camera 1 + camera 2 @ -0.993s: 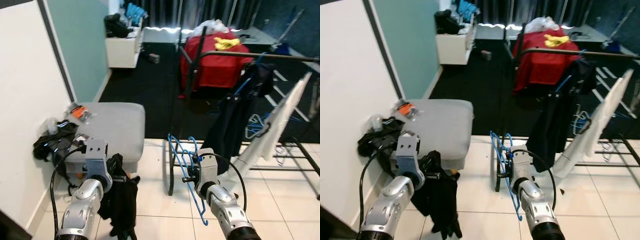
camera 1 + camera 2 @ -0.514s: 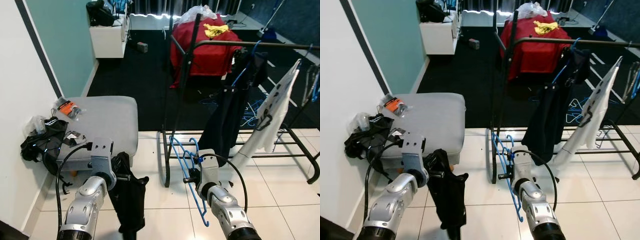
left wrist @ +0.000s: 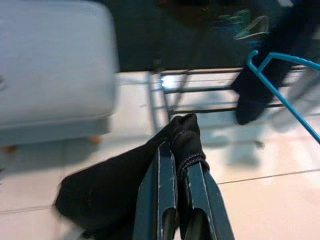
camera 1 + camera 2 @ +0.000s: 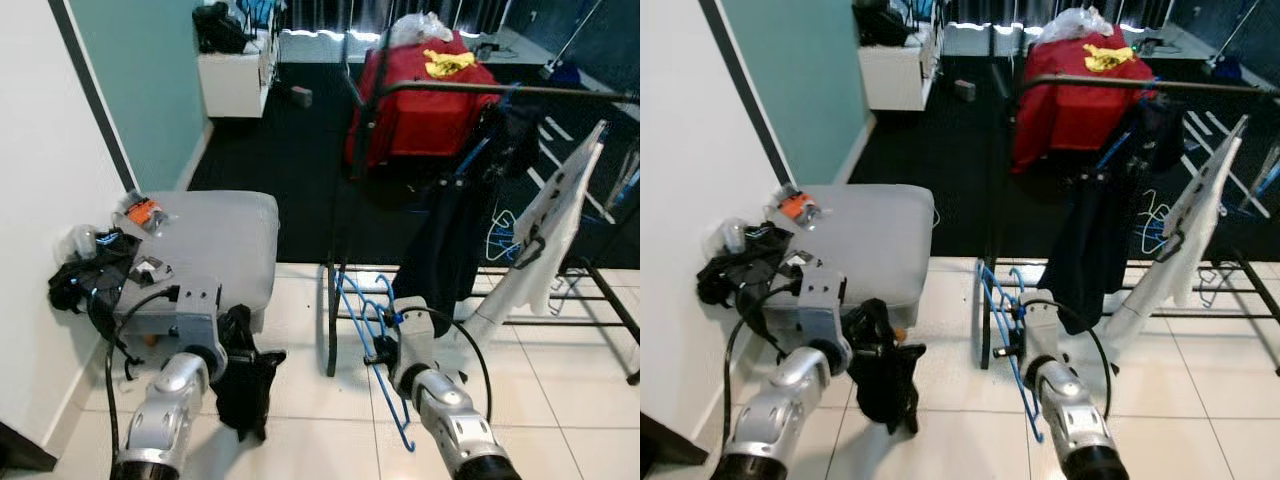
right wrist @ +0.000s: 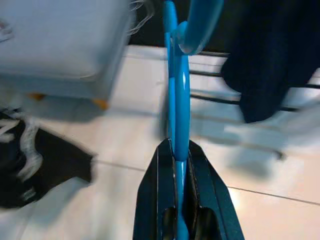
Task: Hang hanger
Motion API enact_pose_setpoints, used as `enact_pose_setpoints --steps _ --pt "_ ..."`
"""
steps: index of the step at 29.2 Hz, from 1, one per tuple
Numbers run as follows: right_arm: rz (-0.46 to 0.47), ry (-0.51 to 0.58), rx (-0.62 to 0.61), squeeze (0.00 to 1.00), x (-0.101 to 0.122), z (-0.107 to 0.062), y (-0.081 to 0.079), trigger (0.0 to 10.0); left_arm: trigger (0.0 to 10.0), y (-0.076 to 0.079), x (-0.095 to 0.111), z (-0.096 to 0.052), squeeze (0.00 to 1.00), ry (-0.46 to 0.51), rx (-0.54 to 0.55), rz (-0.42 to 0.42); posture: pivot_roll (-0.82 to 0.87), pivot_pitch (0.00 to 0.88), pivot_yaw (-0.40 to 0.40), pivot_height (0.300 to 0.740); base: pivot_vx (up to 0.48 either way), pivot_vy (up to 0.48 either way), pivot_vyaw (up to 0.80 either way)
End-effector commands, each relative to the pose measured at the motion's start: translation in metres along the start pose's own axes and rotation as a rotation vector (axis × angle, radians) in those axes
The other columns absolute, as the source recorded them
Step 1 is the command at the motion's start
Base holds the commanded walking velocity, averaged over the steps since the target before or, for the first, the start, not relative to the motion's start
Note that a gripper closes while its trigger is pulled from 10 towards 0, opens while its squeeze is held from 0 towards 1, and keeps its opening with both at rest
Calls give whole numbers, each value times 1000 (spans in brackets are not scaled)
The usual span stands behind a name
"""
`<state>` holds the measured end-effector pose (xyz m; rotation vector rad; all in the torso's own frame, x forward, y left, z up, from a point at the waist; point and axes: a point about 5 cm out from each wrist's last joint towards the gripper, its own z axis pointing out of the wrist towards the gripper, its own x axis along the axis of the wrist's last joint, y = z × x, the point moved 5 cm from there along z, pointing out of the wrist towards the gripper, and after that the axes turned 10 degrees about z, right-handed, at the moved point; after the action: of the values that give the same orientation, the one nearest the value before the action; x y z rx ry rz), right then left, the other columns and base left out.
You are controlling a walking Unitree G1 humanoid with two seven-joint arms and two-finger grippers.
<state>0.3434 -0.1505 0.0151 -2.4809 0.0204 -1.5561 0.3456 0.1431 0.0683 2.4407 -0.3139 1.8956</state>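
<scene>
White tiled floor (image 4: 300, 400) beside a grey ottoman (image 4: 215, 245) and black garment rack (image 4: 560, 95). Right gripper (image 5: 181, 150): jaws clamped on blue hanger (image 5: 179, 90), which runs straight between them. Left gripper (image 3: 172, 155): jaws clenched on black garment (image 3: 125, 185), probably trousers.

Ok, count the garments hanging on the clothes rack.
2: a dark garment hangs mid-rail of the rack, and a white garment hangs further toward the robot's right. More may be hidden behind them.
</scene>
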Motion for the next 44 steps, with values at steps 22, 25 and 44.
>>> enact_pose_setpoints --steps 22,25,44 --pt "5 -6 8 0 -1 0 -3 10000 10000 -4 0 1 0 -16 10 -51 12 19 -21 740 0 -230 0" --pt "5 -6 8 0 -1 0 -3 10000 10000 -3 -1 1 0 -24 3 -69 12 15 -21 740 0 480 0" --pt "0 1 13 0 1 2 -6 10000 10000 -5 2 2 0 -9 18 5 15 0 -20 740 0 176 0"
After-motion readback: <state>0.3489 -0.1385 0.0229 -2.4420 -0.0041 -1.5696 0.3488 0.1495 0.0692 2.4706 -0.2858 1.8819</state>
